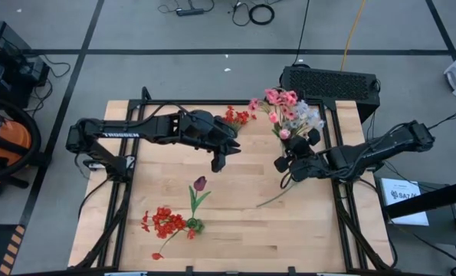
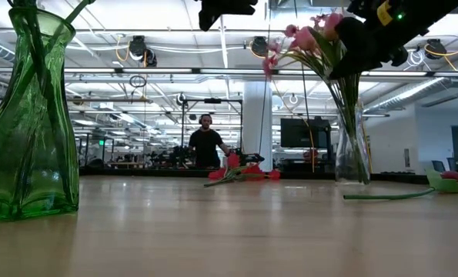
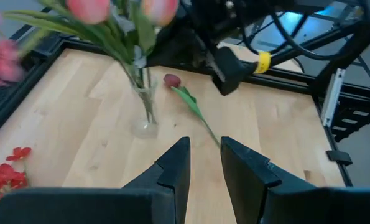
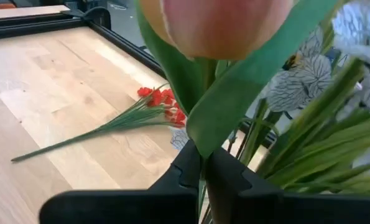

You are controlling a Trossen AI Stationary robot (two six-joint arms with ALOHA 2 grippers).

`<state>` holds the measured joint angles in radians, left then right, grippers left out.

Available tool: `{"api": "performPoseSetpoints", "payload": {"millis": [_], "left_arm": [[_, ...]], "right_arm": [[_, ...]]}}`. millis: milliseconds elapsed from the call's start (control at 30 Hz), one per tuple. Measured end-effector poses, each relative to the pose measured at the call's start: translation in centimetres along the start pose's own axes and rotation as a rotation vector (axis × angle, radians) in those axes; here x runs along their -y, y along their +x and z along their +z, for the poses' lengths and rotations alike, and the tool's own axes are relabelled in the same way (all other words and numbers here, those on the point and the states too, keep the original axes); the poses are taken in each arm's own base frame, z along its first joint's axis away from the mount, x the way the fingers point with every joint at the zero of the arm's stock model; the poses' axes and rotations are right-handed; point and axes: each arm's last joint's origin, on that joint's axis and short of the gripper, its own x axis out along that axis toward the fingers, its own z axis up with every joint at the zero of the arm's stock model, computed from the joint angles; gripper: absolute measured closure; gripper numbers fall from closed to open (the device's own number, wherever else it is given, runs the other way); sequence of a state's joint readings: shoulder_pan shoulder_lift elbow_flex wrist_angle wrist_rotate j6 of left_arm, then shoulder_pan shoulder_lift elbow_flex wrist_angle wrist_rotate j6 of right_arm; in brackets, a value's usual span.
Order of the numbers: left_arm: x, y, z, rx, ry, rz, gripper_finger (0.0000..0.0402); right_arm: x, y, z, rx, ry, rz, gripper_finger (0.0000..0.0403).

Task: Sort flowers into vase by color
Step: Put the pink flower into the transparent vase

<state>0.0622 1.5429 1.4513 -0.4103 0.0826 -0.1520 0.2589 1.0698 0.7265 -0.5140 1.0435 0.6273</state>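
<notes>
Pink tulip (image 4: 222, 25), clenched by its stem in the right tool (image 4: 203, 168) above the clear vase (image 2: 352, 146), risked snagging on crowded stems and tipping it; left tool (image 3: 203, 165) hovered released mid-worktop.

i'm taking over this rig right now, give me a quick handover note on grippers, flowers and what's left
Right gripper: shut on a pink tulip, held beside the clear vase.
Left gripper: open, empty, hovering mid-table.
Done: the clear vase already holds pink blooms and pale sprigs.
Left: the pink tulip is not yet released; loose on the table are a red sprig and another tulip near the clear vase. The green vase holds red blooms and a maroon tulip.
</notes>
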Motion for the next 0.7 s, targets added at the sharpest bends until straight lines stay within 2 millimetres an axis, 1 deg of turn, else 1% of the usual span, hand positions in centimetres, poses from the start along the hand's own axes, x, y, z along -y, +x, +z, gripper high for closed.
{"api": "performPoseSetpoints", "payload": {"millis": [67,167,367,600,700], "left_arm": [[0.4,0.0,-0.1,-0.004,0.005,-0.009,0.0304],[0.7,0.0,-0.3,-0.023,0.002,-0.015,0.0304],[1.0,0.1,-0.7,-0.060,-0.014,-0.004,0.0304],[1.1,0.1,-0.7,-0.050,-0.034,0.022,0.0304],[1.0,0.1,-0.7,-0.046,-0.045,0.045,0.0305]], "right_arm": [[0.0,0.0,0.0,0.000,0.000,-0.001,0.0398],[0.2,-0.2,0.2,0.003,0.014,0.008,0.0381],[0.8,-0.7,0.6,-0.030,-0.003,0.106,0.0325],[1.5,-1.3,1.1,-0.026,0.030,0.147,0.0262],[2.0,-1.9,2.0,-0.034,0.044,0.211,0.0240]]}}
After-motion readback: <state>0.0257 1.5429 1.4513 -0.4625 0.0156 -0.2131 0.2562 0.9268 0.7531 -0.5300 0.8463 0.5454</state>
